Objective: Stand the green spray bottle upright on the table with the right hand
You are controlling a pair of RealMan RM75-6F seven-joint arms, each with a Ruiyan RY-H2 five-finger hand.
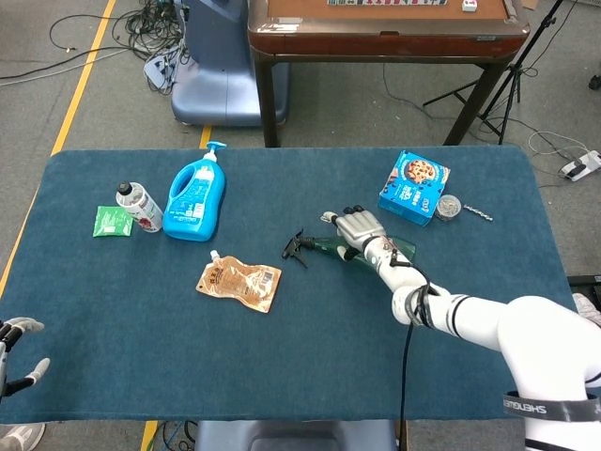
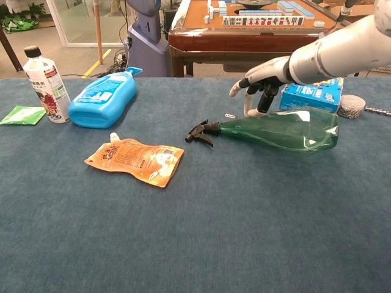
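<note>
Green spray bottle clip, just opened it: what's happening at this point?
The green spray bottle lies on its side on the blue table, black trigger head pointing toward the orange pouch. The right hand hovers over the bottle's neck end with fingers spread, gripping nothing. The left hand sits open at the table's near edge. The bottle is not yet stood up.

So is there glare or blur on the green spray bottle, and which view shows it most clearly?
Chest view: the green spray bottle is sharp, with small bright highlights near its base but no washout; the right hand above it looks crisp. Head view: lighting is even, but the bottle is small, dark and partly hidden under the hand.
</note>
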